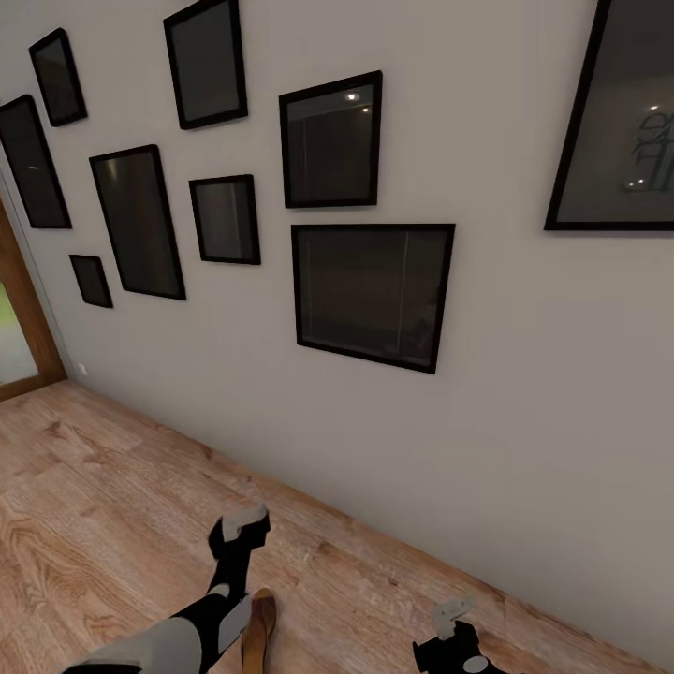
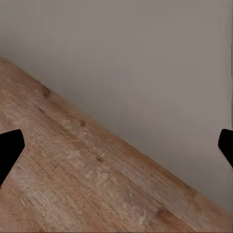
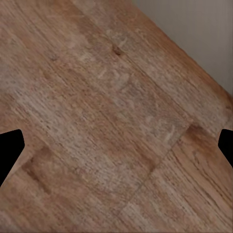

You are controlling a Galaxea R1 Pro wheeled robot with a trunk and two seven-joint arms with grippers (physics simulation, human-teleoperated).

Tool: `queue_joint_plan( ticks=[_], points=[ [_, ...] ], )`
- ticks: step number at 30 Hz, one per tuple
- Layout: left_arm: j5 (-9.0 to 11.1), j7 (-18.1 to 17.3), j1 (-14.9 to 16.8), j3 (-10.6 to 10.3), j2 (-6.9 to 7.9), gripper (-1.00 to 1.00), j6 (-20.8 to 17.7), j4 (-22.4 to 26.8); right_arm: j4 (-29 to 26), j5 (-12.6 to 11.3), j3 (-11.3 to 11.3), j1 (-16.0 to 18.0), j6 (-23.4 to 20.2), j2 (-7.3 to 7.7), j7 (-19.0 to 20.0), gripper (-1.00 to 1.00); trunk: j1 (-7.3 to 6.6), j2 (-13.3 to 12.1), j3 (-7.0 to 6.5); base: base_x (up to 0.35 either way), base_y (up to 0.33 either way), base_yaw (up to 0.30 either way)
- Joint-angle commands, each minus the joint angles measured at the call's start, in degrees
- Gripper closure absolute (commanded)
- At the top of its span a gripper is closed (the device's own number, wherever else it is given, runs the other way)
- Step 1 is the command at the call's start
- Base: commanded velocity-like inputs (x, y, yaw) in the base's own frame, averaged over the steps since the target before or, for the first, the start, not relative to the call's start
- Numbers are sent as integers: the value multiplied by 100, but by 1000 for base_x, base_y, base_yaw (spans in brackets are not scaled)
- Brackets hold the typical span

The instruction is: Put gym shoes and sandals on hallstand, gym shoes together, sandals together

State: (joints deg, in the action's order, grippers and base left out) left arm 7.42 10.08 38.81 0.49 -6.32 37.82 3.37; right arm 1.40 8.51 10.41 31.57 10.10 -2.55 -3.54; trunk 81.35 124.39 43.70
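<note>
While facing a grey wall [image 1: 524,393] hung with black picture frames [image 1: 373,295], largest frame cut off at upper right. Left gripper [image 1: 245,524] low centre-left over corridor floor [image 1: 94,524], right gripper [image 1: 453,620] clipped at bottom edge. Brown sandal-like shape [image 1: 258,629] beside left arm, half hidden, bottom cut off; hard to confirm. Fingertips [image 2: 9,150] at wrist frame edges, spread wide apart, nothing between, both arms. Door edge partly seen far left.
</note>
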Motion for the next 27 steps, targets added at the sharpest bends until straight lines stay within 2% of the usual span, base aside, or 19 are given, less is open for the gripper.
queue_joint_plan(
  ticks=[1, 4, 8, 17, 27],
  points=[
    [-1, -1, -1, 1, 0, -100, 120, -34, 0, 2, 1, 0, 2, 0, 0, -100, 0, 0, 0, 0, 0, 0],
    [-2, 0, -14, 3, 7, -100, 344, -96, 0, 6, 1, -5, 6, 0, -1, -100, 0, 0, 0, 0, 0, 0],
    [1, 6, -24, 5, 16, -100, 460, -135, 0, 9, -2, -8, 10, 0, 0, -100, 0, 0, 0, 0, 0, 0],
    [5, 23, -68, 7, 20, -100, 511, -160, 0, 10, -2, -10, 14, 0, 1, -100, 0, 0, 0, 0, 0, 0],
    [-1, 13, -326, 10, 17, -100, 520, -163, 1, 11, -2, -11, 17, 0, 2, -100, 0, 0, 0, 0, 0, 0]
  ],
)
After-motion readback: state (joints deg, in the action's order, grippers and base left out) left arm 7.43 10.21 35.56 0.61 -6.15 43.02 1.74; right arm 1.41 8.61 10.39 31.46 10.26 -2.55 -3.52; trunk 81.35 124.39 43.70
